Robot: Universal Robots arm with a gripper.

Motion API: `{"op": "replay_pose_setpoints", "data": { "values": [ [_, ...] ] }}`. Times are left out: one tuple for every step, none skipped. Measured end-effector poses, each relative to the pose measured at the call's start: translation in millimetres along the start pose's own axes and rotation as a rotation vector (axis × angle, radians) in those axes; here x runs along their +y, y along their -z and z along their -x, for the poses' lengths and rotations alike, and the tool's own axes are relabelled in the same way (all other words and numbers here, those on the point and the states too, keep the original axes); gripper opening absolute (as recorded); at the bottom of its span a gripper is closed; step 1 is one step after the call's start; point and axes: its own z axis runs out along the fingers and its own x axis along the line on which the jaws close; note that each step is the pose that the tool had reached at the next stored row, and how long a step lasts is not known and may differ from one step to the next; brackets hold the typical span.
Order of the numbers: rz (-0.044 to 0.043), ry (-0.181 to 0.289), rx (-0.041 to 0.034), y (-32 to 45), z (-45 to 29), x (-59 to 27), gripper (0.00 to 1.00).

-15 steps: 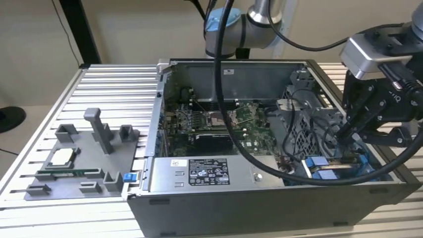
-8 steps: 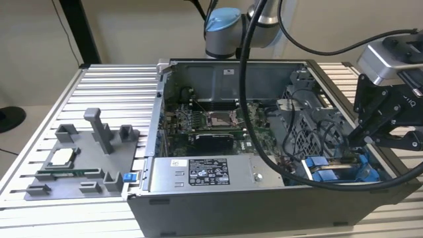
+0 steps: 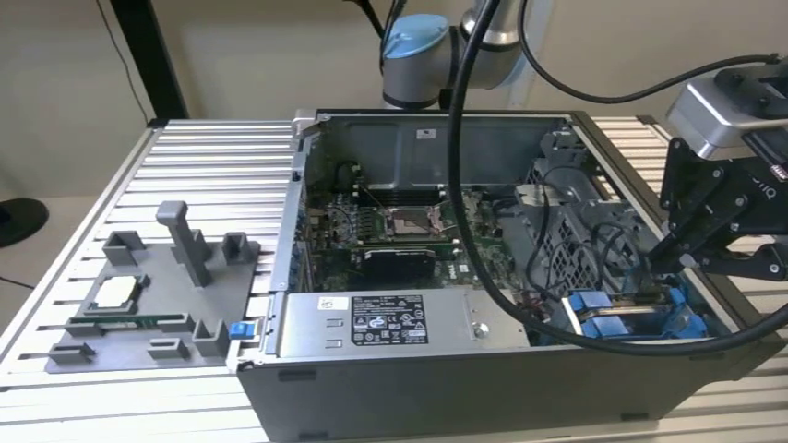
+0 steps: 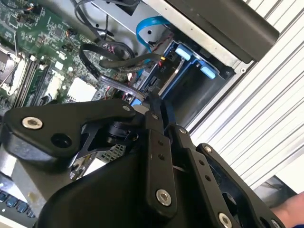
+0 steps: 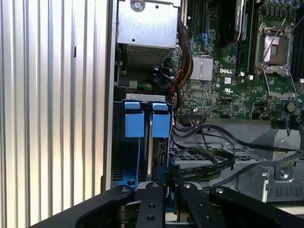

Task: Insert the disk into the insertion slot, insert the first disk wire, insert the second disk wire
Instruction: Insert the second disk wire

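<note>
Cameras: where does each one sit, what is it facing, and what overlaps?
Exterior view: off the arm, looking down into the open computer case; arm and gripper show at the exterior view's right.
First wrist view: on the arm, facing the insertion slot and motherboard; gripper linkage in the foreground.
Second wrist view: on the arm, facing the same bay past the gripper's black body.
Shared: both wrist views show the blue tabs, black cables and motherboard.

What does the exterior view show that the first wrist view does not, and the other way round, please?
The exterior view adds the grey tray of parts on the table and the arm's blue joint. The first wrist view adds the silver heatsink and red wires. Both show the CPU socket, the blue tabs and black cables.
</note>
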Motion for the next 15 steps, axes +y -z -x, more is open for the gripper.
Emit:
{"op": "replay_pose_setpoints", "data": {
  "values": [
    [0.0,0.0,0.0,0.0,0.0,0.0,0.0],
    [0.0,0.0,-0.0001,0.0,0.0,0.0,0.0],
    [0.0,0.0,0.0001,-0.1,-0.1,0.0,0.0],
    [0.0,0.0,0.0002,-0.3,-0.1,0.0,0.0],
    [0.0,0.0,0.0001,-0.8,-0.2,0.0,0.0],
    [0.0,0.0,0.0,-1.4,-0.2,0.0,0.0],
    [0.0,0.0,0.0,-2.4,-0.4,0.0,0.0],
    [0.0001,0.0,-0.0001,-3.4,-0.6,0.0,0.0],
    [0.0007,0.0,-0.0001,-4.5,-0.7,0.0,0.0],
    [0.0012,0.0,0.0,-5.6,-0.9,0.0,0.0],
    [0.0021,0.0,-0.0001,-6.9,-1.1,0.0,0.0],
    [0.0036,-0.001,-0.0001,-8.1,-1.3,0.0,0.0],
    [0.0048,-0.001,-0.0001,-9.2,-1.5,0.0,0.0],
    [0.0049,-0.001,0.0,-10.3,-1.7,0.0,0.0],
    [0.0047,-0.004,-0.0001,-11.3,-1.8,0.0,0.0]
  ]
}}
